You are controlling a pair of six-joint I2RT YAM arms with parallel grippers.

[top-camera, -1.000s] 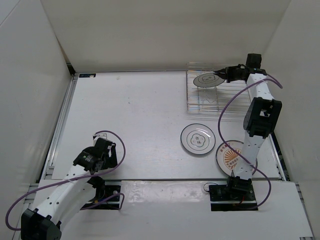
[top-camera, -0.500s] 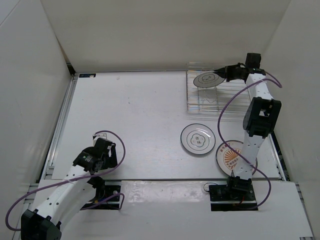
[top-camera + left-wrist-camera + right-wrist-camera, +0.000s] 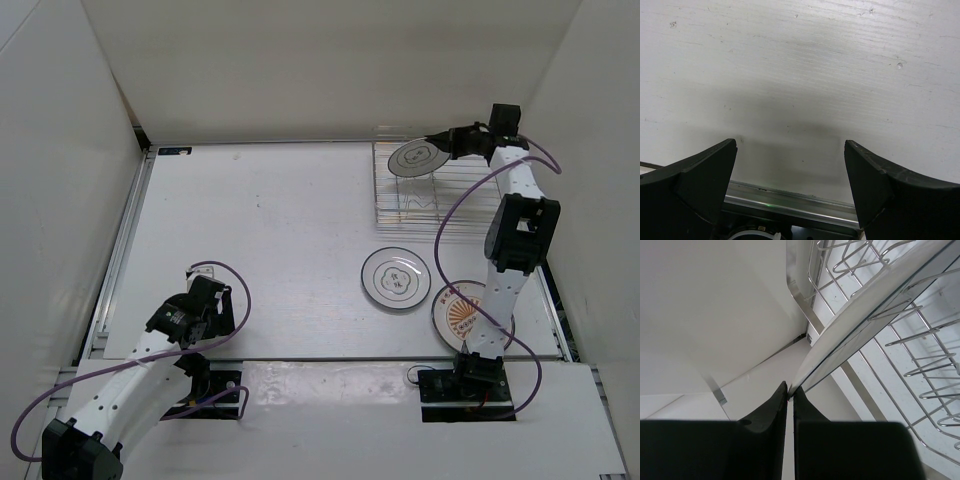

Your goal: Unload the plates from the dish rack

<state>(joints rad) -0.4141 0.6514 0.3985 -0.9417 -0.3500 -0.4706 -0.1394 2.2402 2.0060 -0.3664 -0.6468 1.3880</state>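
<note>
Right claw pinches the ringed plate rim over the dish rack.

White link shells with black joint blocks make up the left arm at seven o'clock and the right arm at four. Alongside loop purple cables. The fingers, seemingly matte black, taper.

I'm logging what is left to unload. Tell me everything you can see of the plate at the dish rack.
The plate is small, round and white, glossy like ceramic, with thin dark rings and a dark centre mark. It sits tilted, face partly upward, over the far left part of the dish rack. The right gripper has its fingers shut on the plate's rim. The wrist view shows the wires close around its edge, but I cannot tell whether they touch it.
</note>
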